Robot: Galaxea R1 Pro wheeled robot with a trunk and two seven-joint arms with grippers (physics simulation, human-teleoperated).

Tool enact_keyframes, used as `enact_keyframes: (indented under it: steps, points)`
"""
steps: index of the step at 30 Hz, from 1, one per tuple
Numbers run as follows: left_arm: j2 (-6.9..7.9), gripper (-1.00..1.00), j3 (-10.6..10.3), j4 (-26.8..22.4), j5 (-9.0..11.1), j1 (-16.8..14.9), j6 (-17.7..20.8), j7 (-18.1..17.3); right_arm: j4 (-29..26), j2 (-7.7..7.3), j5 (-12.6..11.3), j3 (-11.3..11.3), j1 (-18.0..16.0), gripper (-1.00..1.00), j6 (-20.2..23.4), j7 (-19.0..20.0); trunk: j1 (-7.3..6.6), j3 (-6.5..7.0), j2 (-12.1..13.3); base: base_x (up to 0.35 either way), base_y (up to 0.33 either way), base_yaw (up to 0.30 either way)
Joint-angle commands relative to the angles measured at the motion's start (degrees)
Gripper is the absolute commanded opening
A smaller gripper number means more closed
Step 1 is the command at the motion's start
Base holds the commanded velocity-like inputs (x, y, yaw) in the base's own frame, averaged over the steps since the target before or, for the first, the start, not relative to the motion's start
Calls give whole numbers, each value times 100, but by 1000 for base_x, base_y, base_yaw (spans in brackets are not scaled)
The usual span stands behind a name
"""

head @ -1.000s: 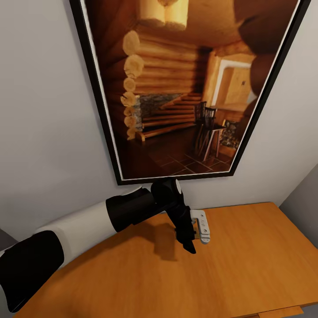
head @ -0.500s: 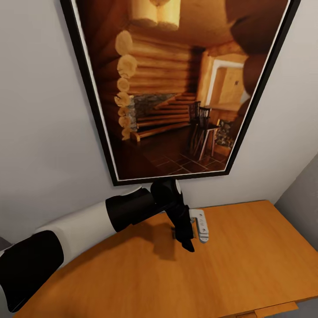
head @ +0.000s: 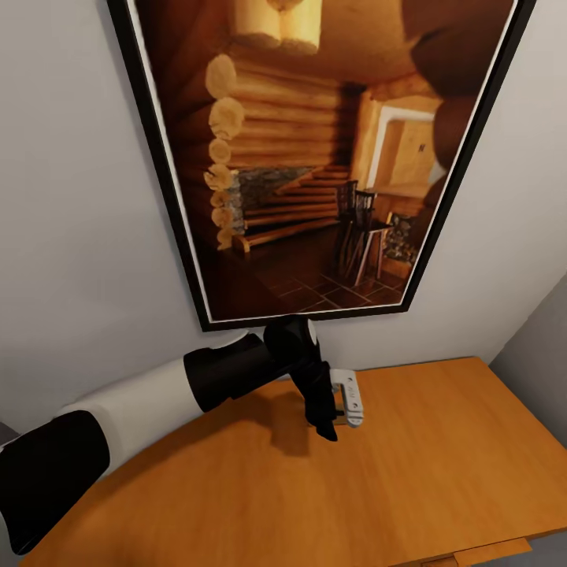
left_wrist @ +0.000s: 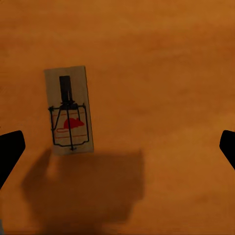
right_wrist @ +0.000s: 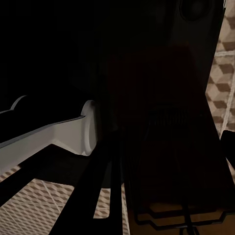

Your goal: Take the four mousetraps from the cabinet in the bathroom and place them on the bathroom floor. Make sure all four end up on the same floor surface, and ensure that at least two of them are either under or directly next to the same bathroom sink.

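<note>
We hold our left gripper (head: pixel 337 409) spread wide and empty above the cabinet (head: pixel 409 472) top, with one mousetrap (left_wrist: pixel 69 110) lying flat below it, nearer one finger than the other. It looks light, stiff and thin, probably best pinched across its narrow width by the long edges, clear of the wire. Its long axis runs crosswise to the line between our fingers.
</note>
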Motion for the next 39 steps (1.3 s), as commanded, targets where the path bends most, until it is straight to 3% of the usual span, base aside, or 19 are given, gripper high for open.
enact_keyframes:
  steps: [1,23,30,39]
  points:
    - [0,100,4,-4,-60,-5,37,-59,-3,-1,-66,48,-4,-100,20,21,3,-11,-11,0,0,0]
    - [-14,100,95,414,-194,-5,12,-1,2,-1,-66,48,-4,-100,12,21,3,-11,-11,0,0,0]
    - [-30,100,579,535,-353,-5,11,2,-3,-1,-66,48,-4,-100,12,21,3,-11,-11,0,0,0]
    - [-65,100,781,557,-689,-5,11,-4,1,-1,-66,48,-4,-100,12,21,3,-12,-11,0,0,0]
